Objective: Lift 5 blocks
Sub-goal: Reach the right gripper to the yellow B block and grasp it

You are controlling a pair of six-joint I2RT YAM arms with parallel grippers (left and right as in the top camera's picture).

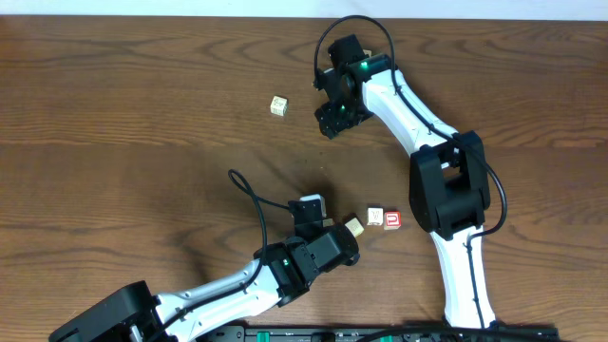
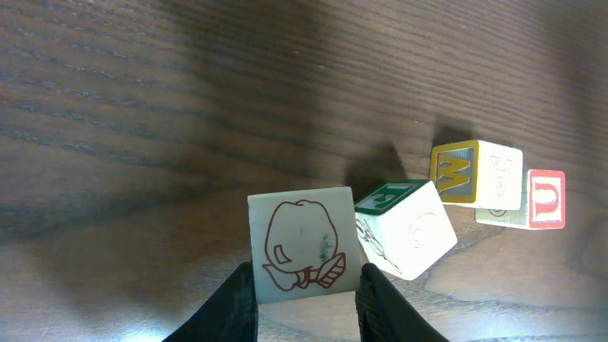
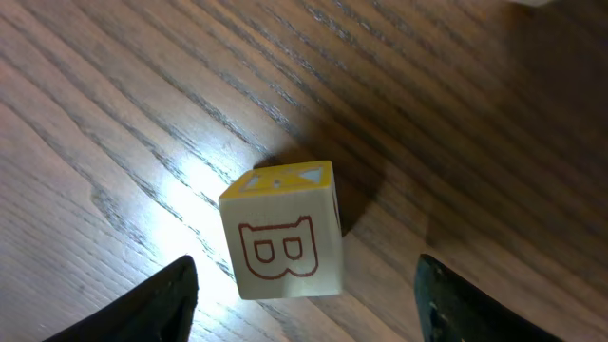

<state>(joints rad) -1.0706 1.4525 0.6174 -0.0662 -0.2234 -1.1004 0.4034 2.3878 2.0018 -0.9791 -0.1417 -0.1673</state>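
The left gripper (image 2: 306, 302) is clamped on a pale drawing block (image 2: 299, 242), a green-faced cube (image 2: 404, 223) apart from it at three o'clock, a W block (image 2: 475, 174) and red U block (image 2: 543, 199) crowding beyond at two o'clock, while the right gripper (image 3: 309, 302) stands apart, the B block (image 3: 283, 233) untouched at twelve o'clock.

The table (image 1: 142, 114) is recorded from straight overhead, at a distance. Left wrist view is aimed low and close past the left gripper (image 2: 306, 275); the red-faced block (image 2: 545, 198) is shared with overhead. Right wrist view is pointed steeply down, close to the table.
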